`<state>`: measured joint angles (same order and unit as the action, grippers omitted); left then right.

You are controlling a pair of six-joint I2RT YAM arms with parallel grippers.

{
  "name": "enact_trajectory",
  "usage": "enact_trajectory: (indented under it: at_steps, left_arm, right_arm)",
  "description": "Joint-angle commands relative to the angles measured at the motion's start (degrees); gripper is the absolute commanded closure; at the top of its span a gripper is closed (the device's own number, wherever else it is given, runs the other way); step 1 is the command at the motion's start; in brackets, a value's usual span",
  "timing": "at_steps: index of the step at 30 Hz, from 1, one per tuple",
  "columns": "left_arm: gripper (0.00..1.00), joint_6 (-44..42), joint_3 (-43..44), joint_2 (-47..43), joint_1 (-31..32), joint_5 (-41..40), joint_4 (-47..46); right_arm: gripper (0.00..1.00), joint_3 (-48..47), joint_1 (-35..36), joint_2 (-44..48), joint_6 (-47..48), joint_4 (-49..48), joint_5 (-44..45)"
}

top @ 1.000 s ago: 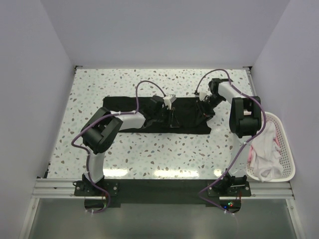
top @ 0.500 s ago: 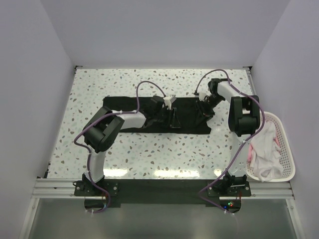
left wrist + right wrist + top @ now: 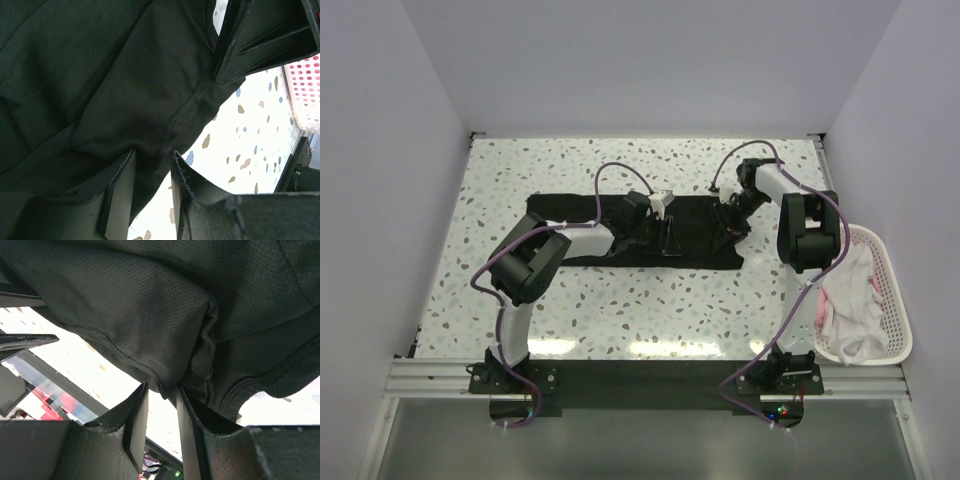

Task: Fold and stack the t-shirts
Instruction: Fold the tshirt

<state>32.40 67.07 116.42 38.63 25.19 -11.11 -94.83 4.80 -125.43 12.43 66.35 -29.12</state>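
Over the last second little has changed overhead: the left arm's elbow has drifted slightly, while the left gripper point(image 3: 665, 238) has stayed over the middle of the black t-shirt point(image 3: 700, 252), which lies spread across the far-centre of the table point(image 3: 620, 300). In the left wrist view the left gripper point(image 3: 152, 161) has its fingers part open, with a hemmed edge of the black t-shirt point(image 3: 100, 75) not yet pinched in the gap. The right gripper point(image 3: 732, 218) has barely moved and sits at the shirt's right end. In the right wrist view the right gripper point(image 3: 161, 391) is likewise part open, closing on a bunched fold of the black t-shirt point(image 3: 125, 300). The cloth outline looks nearly unchanged. Judgement: neither grasp is set yet and the fold itself is not yet carried over. Next comes a joint lift and carry, and uneven lift could drop one edge. At far right, the white and pink t-shirts point(image 3: 850, 300) are heaped in the basket point(image 3: 898, 310), untouched.
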Motion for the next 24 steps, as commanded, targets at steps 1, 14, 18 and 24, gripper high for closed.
enact_trajectory:
  at_steps: [1, 14, 18, 24]
  left_arm:
    - [0.61, 0.4, 1.7, -0.4, -0.4, 0.3, -0.3]
    - [0.54, 2.0, 0.1, -1.5, -0.4, 0.7, -0.2]
    - [0.53, 2.2, 0.0, -1.2, -0.4, 0.9, -0.3]
    - [0.54, 2.2, 0.3, -0.8, -0.4, 0.6, 0.0]
  right_arm:
    - [0.68, -1.9, -0.1, -0.3, -1.4, -0.3, 1.1]
    - [0.76, -3.7, -0.1, 0.4, -1.4, 1.6, -0.8]
    - [0.86, -3.3, 0.0, 0.2, -1.4, 1.4, -0.9]
    - [1.0, -3.5, -0.1, 0.3, -1.4, 1.2, -2.1]
